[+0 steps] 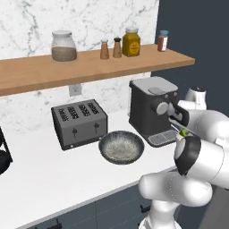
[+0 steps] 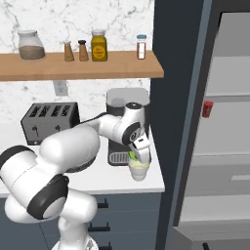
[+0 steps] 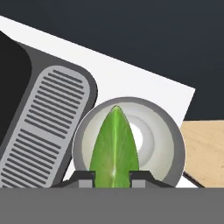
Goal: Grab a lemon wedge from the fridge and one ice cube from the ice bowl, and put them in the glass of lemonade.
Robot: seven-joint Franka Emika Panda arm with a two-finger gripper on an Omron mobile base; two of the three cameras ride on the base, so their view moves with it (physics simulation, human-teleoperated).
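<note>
My gripper (image 3: 112, 177) is shut on the lemon wedge (image 3: 113, 148), a green-yellow sliver pinched between the two dark fingertips. The wedge hangs straight over the mouth of the glass of lemonade (image 3: 171, 144), a pale tumbler beside the coffee machine's drip grate. In the right base view the gripper (image 2: 135, 157) holds the wedge (image 2: 131, 156) just above the glass (image 2: 139, 172) near the counter's right end. The wedge (image 1: 182, 133) also peeks out past the arm in the left base view. The ice bowl (image 1: 121, 146) sits in front of the toaster. The fridge (image 2: 219, 146) stands open at the right.
The coffee machine (image 1: 150, 109) stands right behind the glass, with the toaster (image 1: 79, 123) to its left. A wooden shelf (image 1: 89, 67) with jars and shakers runs overhead. A small red can (image 2: 208, 109) sits on a fridge shelf. The counter ends just right of the glass.
</note>
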